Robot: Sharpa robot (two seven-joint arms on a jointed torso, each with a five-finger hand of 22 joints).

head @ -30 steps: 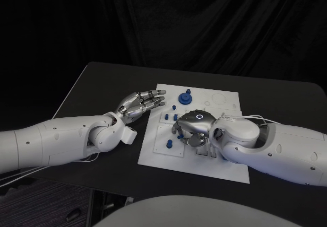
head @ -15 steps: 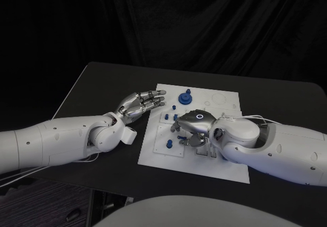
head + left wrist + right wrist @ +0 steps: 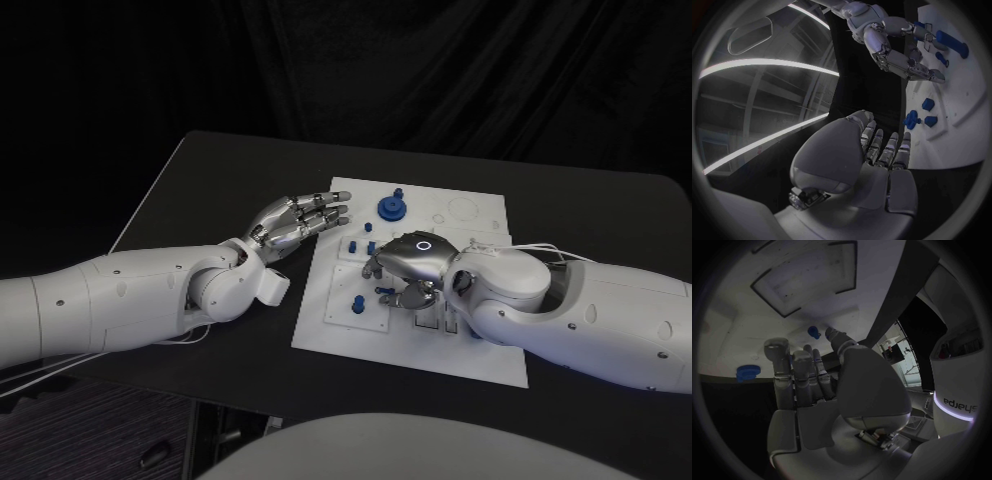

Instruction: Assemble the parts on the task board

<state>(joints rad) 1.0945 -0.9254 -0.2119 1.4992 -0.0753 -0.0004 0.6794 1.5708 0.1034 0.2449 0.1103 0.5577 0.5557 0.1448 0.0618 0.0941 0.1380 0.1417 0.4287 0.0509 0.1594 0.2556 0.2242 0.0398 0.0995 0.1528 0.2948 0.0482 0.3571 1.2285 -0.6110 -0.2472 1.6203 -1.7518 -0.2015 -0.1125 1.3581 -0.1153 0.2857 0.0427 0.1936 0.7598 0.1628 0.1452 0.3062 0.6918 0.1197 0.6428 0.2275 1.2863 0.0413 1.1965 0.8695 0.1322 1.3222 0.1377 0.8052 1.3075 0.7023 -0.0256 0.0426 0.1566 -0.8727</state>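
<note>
A small blue part (image 3: 385, 291) lies on the task board (image 3: 476, 215), just under the fingertips of the right hand (image 3: 410, 268), which hangs over the board's middle with fingers curled down. Whether it pinches the part I cannot tell. A round blue part (image 3: 391, 207) stands beyond that hand. The left hand (image 3: 296, 220) hovers beside the board's edge, fingers apart, holding nothing. The step looks like picking up the part; next calls for a secure pinch before lifting.

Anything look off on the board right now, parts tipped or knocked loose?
A small blue part lies tipped on its side by the right hand's fingertips. The task board lies flat, the right hand works over its middle, and the left hand hovers open at its edge.
</note>
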